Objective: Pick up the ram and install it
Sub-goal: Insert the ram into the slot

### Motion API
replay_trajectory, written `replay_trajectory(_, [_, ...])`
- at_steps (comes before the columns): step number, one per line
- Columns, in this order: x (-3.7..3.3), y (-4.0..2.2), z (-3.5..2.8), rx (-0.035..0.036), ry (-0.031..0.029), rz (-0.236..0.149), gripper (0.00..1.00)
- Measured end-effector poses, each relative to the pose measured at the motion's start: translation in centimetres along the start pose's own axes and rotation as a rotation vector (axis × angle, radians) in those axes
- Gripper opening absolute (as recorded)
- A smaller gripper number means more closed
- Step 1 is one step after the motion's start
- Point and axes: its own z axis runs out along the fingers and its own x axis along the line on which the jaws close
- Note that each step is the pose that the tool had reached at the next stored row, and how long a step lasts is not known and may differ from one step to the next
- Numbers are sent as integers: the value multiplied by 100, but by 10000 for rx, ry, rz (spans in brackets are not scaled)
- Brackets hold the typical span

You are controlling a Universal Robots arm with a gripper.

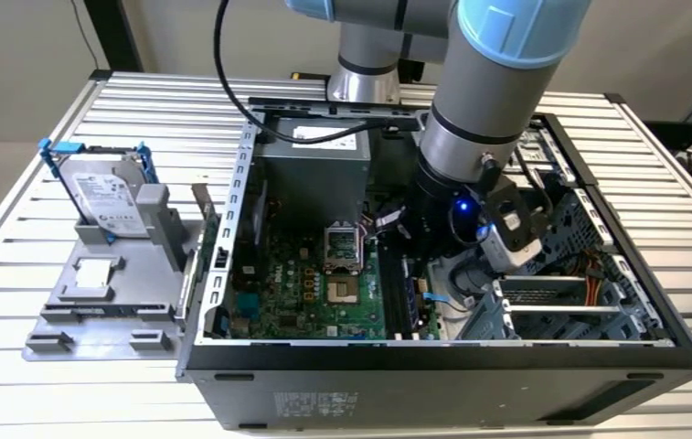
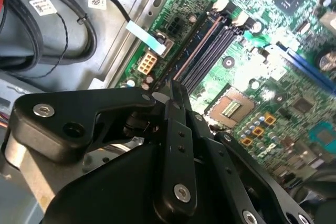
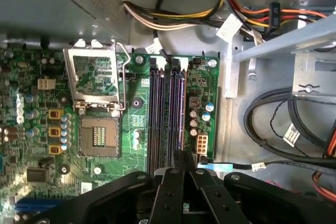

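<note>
The ram [image 3: 171,119] shows edge-on as a thin dark strip that runs from my fingertips along the row of long black slots [image 3: 157,114] on the green motherboard [image 1: 309,293]. In the second wrist view the ram [image 2: 186,51] lies in line with the slot nearest the board's edge. My gripper [image 3: 182,157] [image 2: 174,85] hangs low inside the open computer case, its black fingers pressed together on the strip's near end. Whether the stick is seated in the slot cannot be told.
The empty processor socket [image 3: 97,129] sits beside the slots. Black cables [image 3: 273,124] and coloured wire bundles [image 3: 247,3] crowd the case wall. At the exterior view's left, a silver hard drive [image 1: 108,197] stands in a grey fixture [image 1: 90,311]. The drive cage [image 1: 565,302] is close to the wrist.
</note>
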Motion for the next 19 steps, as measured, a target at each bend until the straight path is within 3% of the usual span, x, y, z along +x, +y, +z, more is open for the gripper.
replay_trajectory(10, [0, 1, 0, 22, -11, -1633, 0])
replay_trajectory(19, [0, 1, 0, -46, -28, -2859, 0])
